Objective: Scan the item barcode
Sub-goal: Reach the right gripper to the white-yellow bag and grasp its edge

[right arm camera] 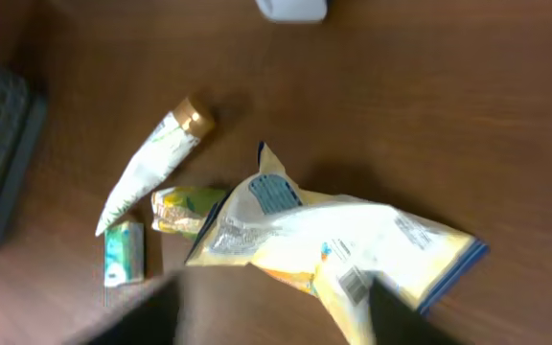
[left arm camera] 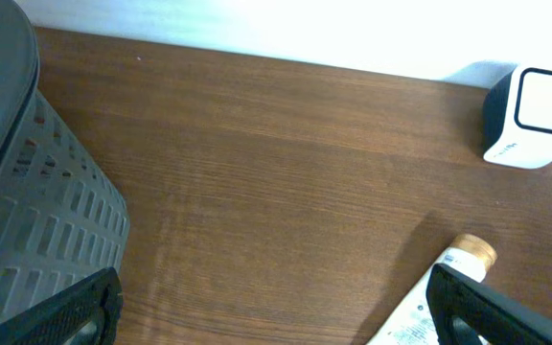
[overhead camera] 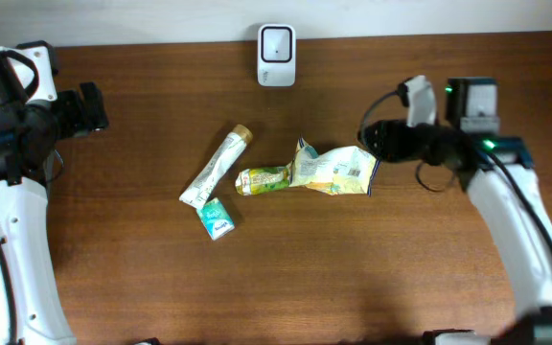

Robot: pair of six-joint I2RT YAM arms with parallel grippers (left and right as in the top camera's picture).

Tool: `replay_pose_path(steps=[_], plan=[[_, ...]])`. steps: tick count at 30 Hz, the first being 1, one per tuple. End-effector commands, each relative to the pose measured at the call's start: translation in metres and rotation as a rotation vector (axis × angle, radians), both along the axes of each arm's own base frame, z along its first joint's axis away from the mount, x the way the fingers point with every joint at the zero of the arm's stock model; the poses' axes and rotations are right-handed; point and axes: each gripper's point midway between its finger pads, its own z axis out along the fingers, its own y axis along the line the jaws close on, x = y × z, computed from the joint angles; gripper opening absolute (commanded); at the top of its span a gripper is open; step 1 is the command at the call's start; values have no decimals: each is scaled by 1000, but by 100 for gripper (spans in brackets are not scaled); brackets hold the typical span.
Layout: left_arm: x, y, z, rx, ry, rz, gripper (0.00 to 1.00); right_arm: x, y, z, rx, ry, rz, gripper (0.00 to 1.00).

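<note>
A crumpled yellow snack pouch (overhead camera: 333, 170) lies at mid-table, its barcode (right arm camera: 353, 283) facing up near the right wrist camera. My right gripper (overhead camera: 370, 144) is at the pouch's right end. In the right wrist view the right gripper (right arm camera: 276, 307) is blurred, with its fingers still apart; the pouch's (right arm camera: 353, 240) lower flap reaches in between them, close to the right-hand finger. The white scanner (overhead camera: 276, 43) stands at the table's far edge. My left gripper (overhead camera: 99, 105) hovers at the far left, wide open (left arm camera: 276, 307) over bare wood.
A white tube with a gold cap (overhead camera: 217, 168) lies left of the pouch. A green-yellow packet (overhead camera: 262, 179) touches the pouch's left end. A small green box (overhead camera: 216, 218) sits below the tube. A grey mesh basket (left arm camera: 36, 192) stands beside the left gripper.
</note>
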Motion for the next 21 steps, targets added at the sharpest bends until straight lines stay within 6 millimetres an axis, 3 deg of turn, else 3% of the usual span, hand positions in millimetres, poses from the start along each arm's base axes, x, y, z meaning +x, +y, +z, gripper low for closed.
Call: replay_pose_path(steps=[1,7,12,18,19,20,21], plan=[[0,2,3,4,-9,3,99,14,26,-30,-33,80,-32,19],[0,2,3,4,-9,3,99,26,58,-94,-135,189,-135,14],[0,2,3,4,-9,3,99,-1,71,-162,-184,416,-130,15],[0,2,3,4,-9,3,99,-6,59,-161,-195,459,-118,36],[0,2,3,4,-9,3,99,-9,51,-158,-229,469,-93,48],[0,2,3,4,-9,3,99,-15,22,-155,-339,499,-100,61],[0,2,3,4,-9,3,99,-16,11,-155,-379,508,-111,64]])
